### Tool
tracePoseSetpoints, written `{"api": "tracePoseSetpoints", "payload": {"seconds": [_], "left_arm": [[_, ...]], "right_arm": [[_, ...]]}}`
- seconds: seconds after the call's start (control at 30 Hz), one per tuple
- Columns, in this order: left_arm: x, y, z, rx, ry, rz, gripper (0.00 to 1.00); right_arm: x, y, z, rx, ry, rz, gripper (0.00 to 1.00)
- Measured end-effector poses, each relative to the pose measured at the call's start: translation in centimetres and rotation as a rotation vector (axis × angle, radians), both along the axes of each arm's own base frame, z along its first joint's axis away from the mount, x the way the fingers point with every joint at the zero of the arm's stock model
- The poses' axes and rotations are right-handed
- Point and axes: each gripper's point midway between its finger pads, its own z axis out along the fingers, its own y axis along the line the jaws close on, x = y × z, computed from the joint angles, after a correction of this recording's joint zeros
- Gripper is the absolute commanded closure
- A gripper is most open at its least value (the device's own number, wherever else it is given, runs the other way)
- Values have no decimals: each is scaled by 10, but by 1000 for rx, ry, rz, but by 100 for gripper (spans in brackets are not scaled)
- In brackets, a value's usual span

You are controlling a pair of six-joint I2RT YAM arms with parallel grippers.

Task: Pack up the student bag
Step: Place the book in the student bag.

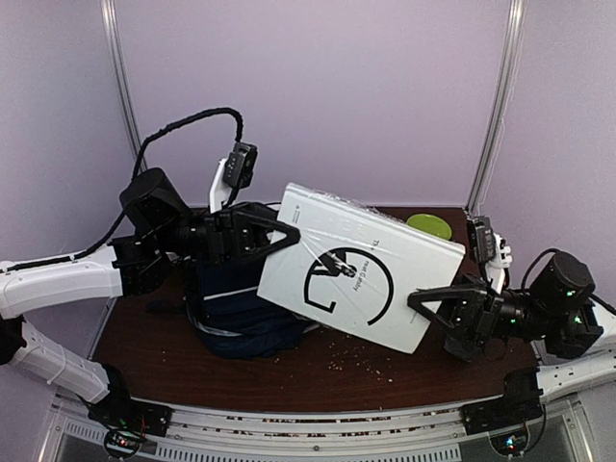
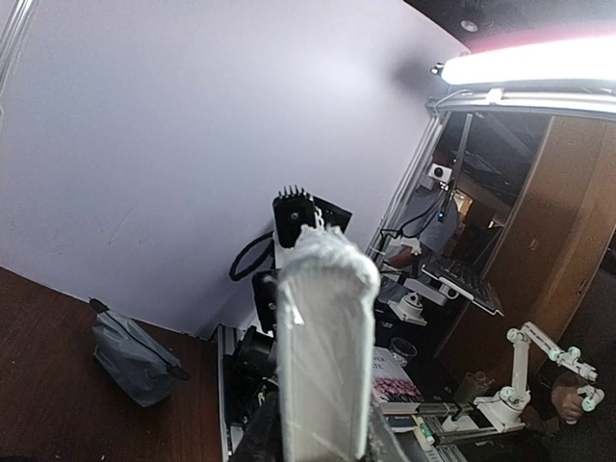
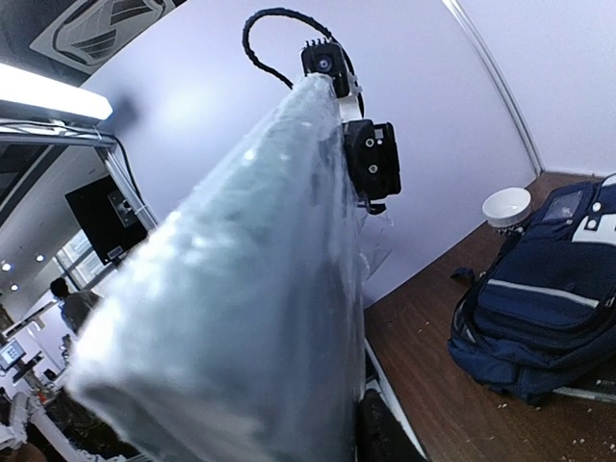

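The student bag [image 1: 236,310] lies slumped on the worktop [image 1: 385,371]. A white book [image 1: 356,269] hangs just above it, long axis running left-right. The left fingers [image 1: 272,232] pinch the end over the bag. The right fingers [image 1: 424,299] apparently clamp the far end.
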Motion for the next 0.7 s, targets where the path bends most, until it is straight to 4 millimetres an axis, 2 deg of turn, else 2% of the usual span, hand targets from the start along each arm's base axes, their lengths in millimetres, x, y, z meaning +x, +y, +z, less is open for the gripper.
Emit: {"api": "tracePoseSetpoints", "payload": {"seconds": [0.03, 0.07, 0.1, 0.13, 0.23, 0.27, 0.3, 0.33, 0.47, 0.63, 0.7], "left_arm": [[0, 0, 0, 0, -1, 0, 100], [1, 0, 0, 2, 4, 2, 100], [2, 0, -1, 8, 17, 7, 100], [4, 0, -2, 14, 24, 13, 89], [7, -1, -7, 36, 25, 29, 34], [8, -1, -9, 48, 15, 36, 18], [8, -1, -10, 54, -3, 47, 8], [10, 0, -11, 62, -24, 67, 3], [27, 11, -21, 145, -75, 245, 2], [53, 52, -39, 263, -133, 546, 2], [64, 66, -56, 362, -139, 646, 2]], "right_arm": [[-1, 1, 0, -1, -6, 5, 95], [-1, 2, 0, -4, -5, 9, 100], [0, 2, -2, -12, -17, 2, 100], [1, 2, -2, -16, -23, -3, 100], [2, 1, -4, -24, -26, -11, 100], [3, 0, -5, -30, -26, -16, 100], [4, -1, -6, -35, -21, -28, 100], [6, -2, -11, -52, -14, -38, 100], [17, -7, -28, -123, 6, -112, 100], [46, -26, -47, -201, 34, -303, 100], [57, -34, -55, -233, 42, -381, 100]]}}
